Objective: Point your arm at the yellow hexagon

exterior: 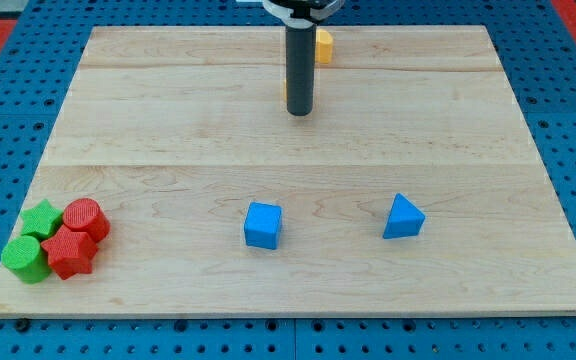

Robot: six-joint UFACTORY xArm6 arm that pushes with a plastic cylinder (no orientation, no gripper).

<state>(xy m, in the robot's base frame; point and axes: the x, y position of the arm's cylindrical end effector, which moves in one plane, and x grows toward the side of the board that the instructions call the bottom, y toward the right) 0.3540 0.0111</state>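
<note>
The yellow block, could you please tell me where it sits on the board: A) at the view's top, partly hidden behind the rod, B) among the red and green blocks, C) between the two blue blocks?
A: the yellow block peeks out beside the rod above my tip.

Straight dark rod (299, 60), white collar
</note>
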